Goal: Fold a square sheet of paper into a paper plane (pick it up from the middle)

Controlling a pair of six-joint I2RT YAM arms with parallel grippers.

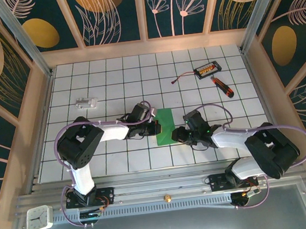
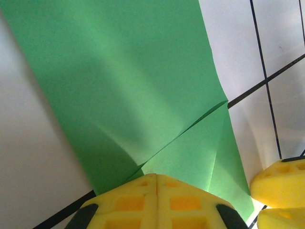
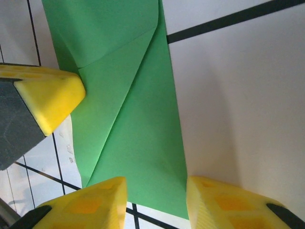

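Folded green paper (image 1: 165,123) lies flat mid-table (image 1: 111,80) (one corner creased over), the left claw (image 2: 156,180) closed tight, tips at the paper's left edge, the right claw (image 3: 156,188) partly open astride its near right corner.

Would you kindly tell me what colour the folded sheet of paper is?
The sheet of paper is plain bright green, clearest in the left wrist view.

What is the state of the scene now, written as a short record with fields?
paper: green sheet, folded to a rectangle, one corner flap turned in
place: middle of the table
left jaws: shut, tips at the sheet's edge
right jaws: open, astride the sheet's end
aside: screwdriver, black box, far right
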